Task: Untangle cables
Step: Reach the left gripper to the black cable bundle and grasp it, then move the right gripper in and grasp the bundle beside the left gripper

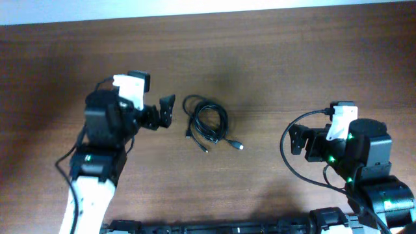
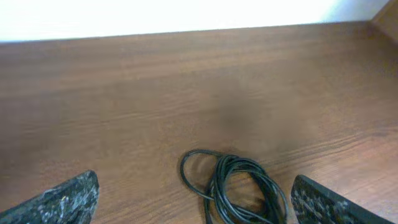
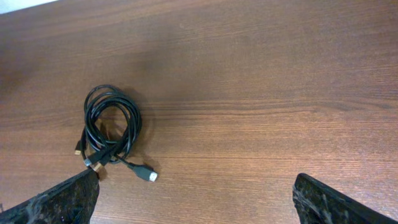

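Left gripper point(image 1: 167, 112): pointed right, jaws spread wide, empty, just beside the cables point(image 1: 207, 125).
Right gripper point(image 1: 296, 139): pointed left, jaws wide, empty, well apart from them.

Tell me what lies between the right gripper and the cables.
Nothing but bare wooden table. The overhead view shows an unbroken stretch of wood from the right gripper to the cables, and the right wrist view agrees.
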